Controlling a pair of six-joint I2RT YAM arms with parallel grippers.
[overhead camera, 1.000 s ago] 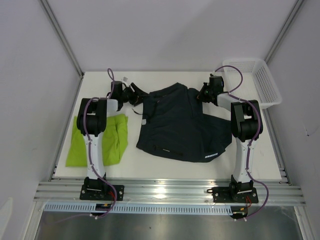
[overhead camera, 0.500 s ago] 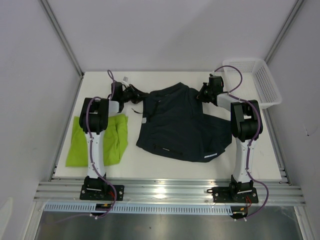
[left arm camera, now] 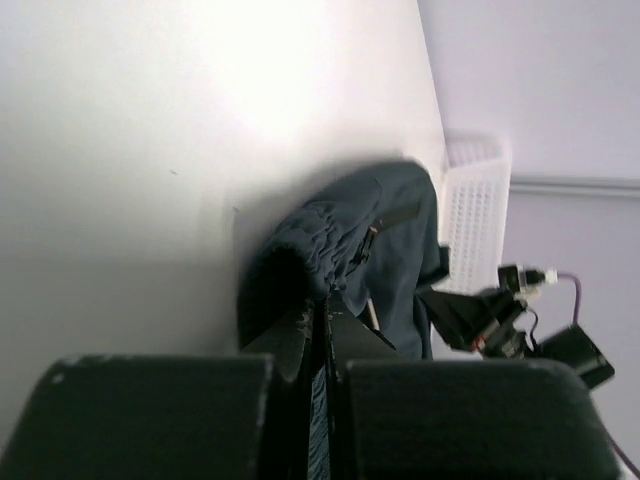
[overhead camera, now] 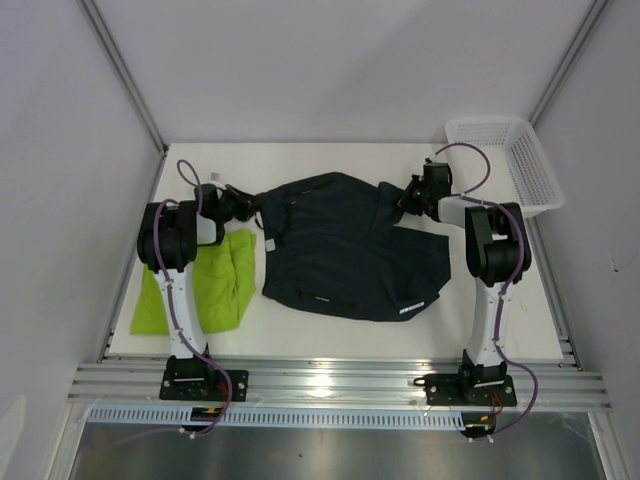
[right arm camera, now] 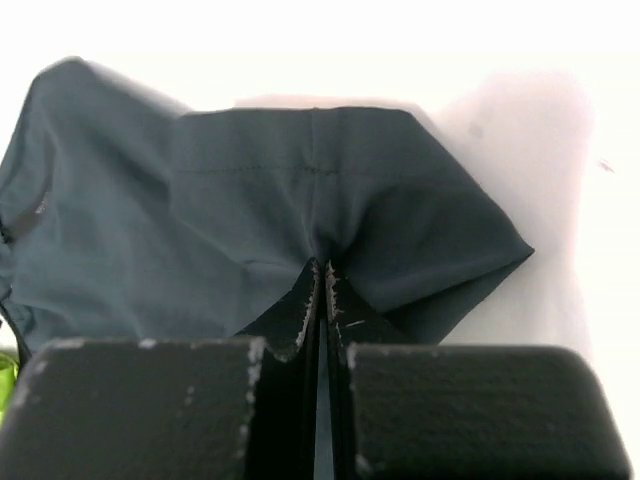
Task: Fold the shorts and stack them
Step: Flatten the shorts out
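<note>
The dark navy-teal shorts [overhead camera: 345,245] lie spread across the middle of the table. My left gripper [overhead camera: 248,197] is shut on their far left corner, pinching the gathered waistband [left arm camera: 320,240]. My right gripper [overhead camera: 398,193] is shut on their far right edge, with fabric [right arm camera: 320,190] bunched between the pads. The cloth runs stretched between the two grippers. The lime green shorts [overhead camera: 205,285] lie flat at the left, partly under the left arm. A sliver of green [right arm camera: 6,368] shows at the left edge of the right wrist view.
A white mesh basket [overhead camera: 520,160] stands at the far right corner and also shows as a white basket [left arm camera: 470,220] in the left wrist view. The metal rail runs along the near table edge.
My left gripper closed on the dark shorts' left corner and pulled it leftward. The shorts have stretched wider and shifted left. The right gripper kept its grip.
</note>
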